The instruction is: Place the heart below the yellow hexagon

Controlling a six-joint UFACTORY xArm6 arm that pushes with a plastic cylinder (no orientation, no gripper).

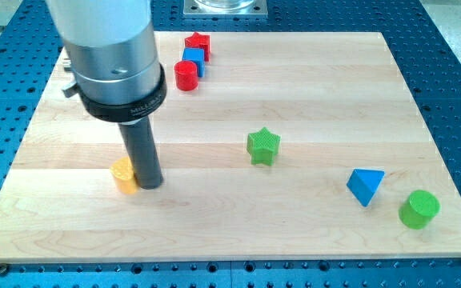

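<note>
One yellow block lies at the view's lower left on the wooden board. My rod partly covers its right side, so I cannot tell whether it is the heart or the hexagon. My tip rests against the block's right edge. No second yellow block shows; the arm's large body hides part of the board's upper left.
A red star, a blue cube and a red cylinder cluster at the top centre-left. A green star sits mid-board. A blue triangular block and a green cylinder lie at the lower right.
</note>
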